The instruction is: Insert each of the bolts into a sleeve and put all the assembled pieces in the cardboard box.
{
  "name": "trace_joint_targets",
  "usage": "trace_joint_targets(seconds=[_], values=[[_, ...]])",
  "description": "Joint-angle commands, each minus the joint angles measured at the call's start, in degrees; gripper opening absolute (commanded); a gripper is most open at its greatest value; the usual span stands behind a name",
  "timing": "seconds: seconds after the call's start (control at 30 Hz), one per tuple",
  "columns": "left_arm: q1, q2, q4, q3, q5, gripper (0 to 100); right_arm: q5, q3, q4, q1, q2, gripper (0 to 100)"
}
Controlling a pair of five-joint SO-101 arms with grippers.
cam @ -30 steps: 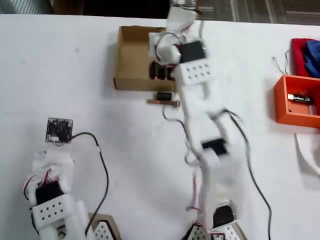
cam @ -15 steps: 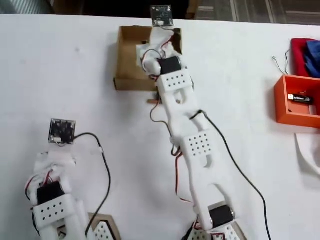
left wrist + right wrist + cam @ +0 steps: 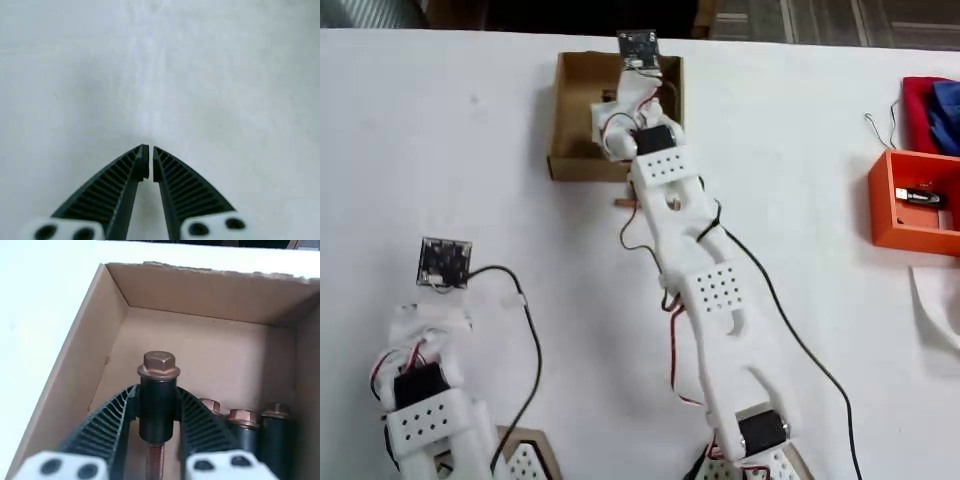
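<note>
Bolt [image 3: 158,364] in its black sleeve [image 3: 156,415] hangs over the cardboard box [image 3: 575,110], upper centre of the high view, the right gripper [image 3: 157,392] clamped on the sleeve. Rigid, smooth and probably weighty, it wants a mid-sleeve hold. The left gripper [image 3: 148,162] sits closed and empty.

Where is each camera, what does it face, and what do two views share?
High view: overhead, facing down at table; right arm, left arm show.
Left wrist view: on left arm, facing table; left gripper shut.
Right wrist view: facing into the cardboard box; right gripper grips a sleeved bolt.
Shared: high and right wrist views show the box.
</note>
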Motion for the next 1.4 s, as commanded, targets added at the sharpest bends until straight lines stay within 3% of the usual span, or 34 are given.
trace_joint_targets(seconds=[0.0, 0.27, 1.2, 1.37], values=[[0.6, -0.5, -1.1, -0.2, -0.4, 4, -0.6, 0.2, -1.4, -0.7, -0.7, 2.0], [0.6, -0.5, -1.1, -0.2, -0.4, 4, -5.9, 0.1, 0.6, -0.7, 0.2, 2.0], [0.6, -0.5, -1.1, -0.2, -0.4, 4, -5.9, -0.1, 4.2, -0.9, 2.8, 2.5], [0.6, -0.5, -1.1, -0.2, -0.4, 4, -6.1, -0.2, 5.1, -1.0, 2.6, 9.8]])
